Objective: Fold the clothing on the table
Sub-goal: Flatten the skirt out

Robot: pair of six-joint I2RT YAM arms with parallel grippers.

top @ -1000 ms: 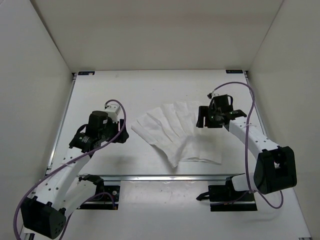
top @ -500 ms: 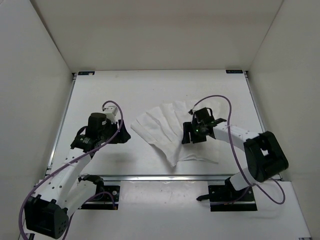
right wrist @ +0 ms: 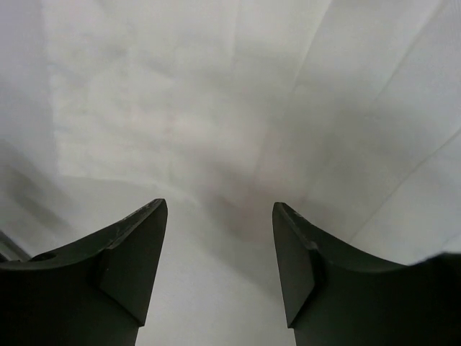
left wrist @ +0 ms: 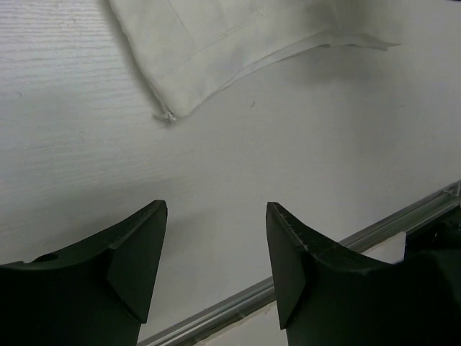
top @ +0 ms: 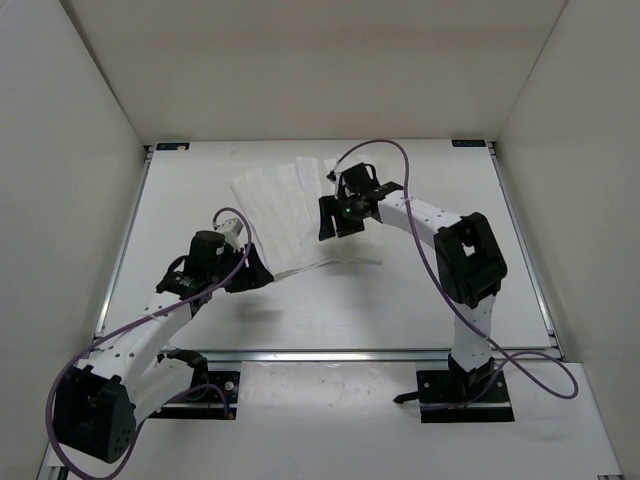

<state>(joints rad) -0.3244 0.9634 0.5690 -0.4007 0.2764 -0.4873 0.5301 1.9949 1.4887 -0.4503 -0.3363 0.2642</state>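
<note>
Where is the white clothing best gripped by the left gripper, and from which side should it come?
Probably the corner of the clothing nearest the left gripper. It juts toward the open jaws, flat on the table with bare surface around it. Come from the near side, low, so one finger slides under the edge.

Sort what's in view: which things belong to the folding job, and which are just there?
Job in hand:
clothing
table
left gripper, open
right gripper, open over the fabric

Just there:
enclosure walls
metal rail at the near edge
arm base plate
</note>
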